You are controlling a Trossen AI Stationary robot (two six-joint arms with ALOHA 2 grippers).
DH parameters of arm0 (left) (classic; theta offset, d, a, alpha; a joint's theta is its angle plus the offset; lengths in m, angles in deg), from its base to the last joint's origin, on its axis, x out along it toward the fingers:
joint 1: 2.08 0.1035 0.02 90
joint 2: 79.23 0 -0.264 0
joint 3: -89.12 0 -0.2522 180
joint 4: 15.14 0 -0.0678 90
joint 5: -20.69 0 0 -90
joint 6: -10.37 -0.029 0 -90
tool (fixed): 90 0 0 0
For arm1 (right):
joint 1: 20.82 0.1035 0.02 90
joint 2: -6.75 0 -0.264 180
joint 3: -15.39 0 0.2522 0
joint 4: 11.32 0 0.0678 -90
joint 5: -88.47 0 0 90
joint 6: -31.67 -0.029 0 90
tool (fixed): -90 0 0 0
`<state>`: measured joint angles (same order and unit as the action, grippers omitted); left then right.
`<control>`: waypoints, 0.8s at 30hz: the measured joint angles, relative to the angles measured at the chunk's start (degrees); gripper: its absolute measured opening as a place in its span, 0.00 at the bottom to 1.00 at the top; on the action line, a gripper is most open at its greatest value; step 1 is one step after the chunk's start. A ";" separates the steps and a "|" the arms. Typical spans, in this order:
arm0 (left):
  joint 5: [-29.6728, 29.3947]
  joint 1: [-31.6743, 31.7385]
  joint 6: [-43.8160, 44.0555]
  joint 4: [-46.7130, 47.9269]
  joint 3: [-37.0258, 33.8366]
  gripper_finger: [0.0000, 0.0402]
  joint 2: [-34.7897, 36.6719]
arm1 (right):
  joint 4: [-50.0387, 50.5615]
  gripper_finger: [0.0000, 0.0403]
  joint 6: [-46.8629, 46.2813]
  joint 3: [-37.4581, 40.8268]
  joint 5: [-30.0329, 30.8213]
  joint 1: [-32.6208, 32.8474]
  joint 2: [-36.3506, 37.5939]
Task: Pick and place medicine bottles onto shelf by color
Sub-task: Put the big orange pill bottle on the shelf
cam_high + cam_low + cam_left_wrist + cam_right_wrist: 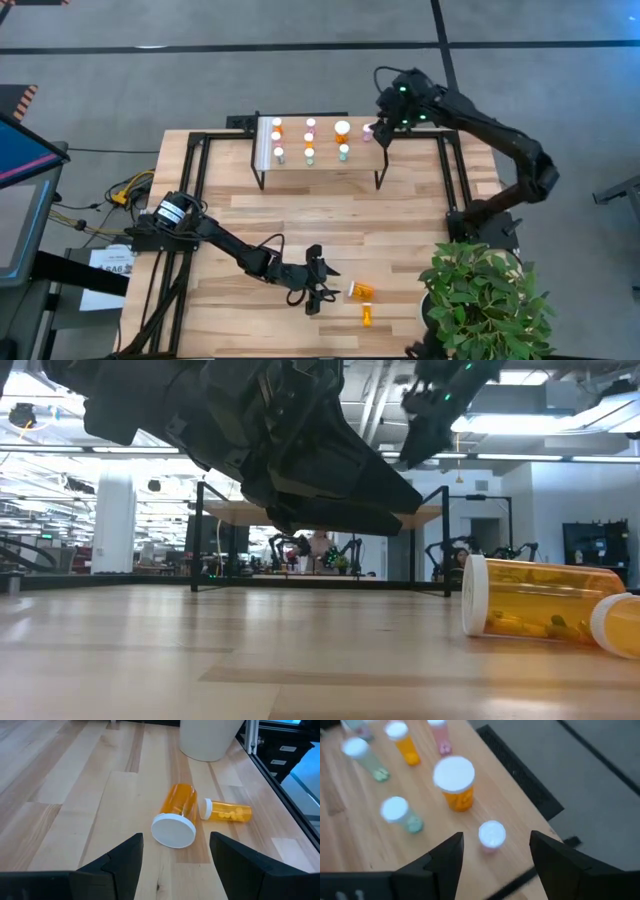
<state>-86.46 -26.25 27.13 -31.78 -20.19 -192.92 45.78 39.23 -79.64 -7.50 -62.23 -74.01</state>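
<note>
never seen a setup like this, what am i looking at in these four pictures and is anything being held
These are two robot arms at a wooden table, seen four ways: from overhead, from table height, and from a camera on each wrist. On the raised shelf stand small medicine bottles with white caps. The right gripper hangs over the shelf's end, fingers open, above a pink bottle standing there; it holds nothing. The left gripper, also open and empty, points at two orange bottles lying on the table: a wide one and a thin one. A potted plant sits at the corner.
</note>
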 joint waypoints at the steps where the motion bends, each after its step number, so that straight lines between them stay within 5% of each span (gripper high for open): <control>1: -0.01 0.00 0.01 0.04 0.00 0.54 0.00 | 0.86 0.62 -1.04 -0.08 -0.05 0.18 1.42; 6: -0.01 0.00 0.01 0.12 0.00 0.54 0.00 | 10.32 0.62 -4.88 -0.09 -5.14 4.95 8.69; 12: 0.03 0.00 0.01 -0.18 0.00 0.54 0.00 | 14.70 0.62 -11.18 5.30 -5.25 23.12 16.39; 19: 0.12 -0.39 0.32 -1.10 0.00 0.54 -0.30 | 7.59 0.62 -24.19 17.46 9.84 47.06 23.02; 24: 2.05 -0.81 -2.91 -8.89 0.74 0.54 -4.20 | 2.08 0.62 -31.00 24.22 16.85 57.97 24.00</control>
<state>-84.41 -27.06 24.21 -40.67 -19.45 -197.12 47.86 8.23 -55.42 9.35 -4.26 -50.01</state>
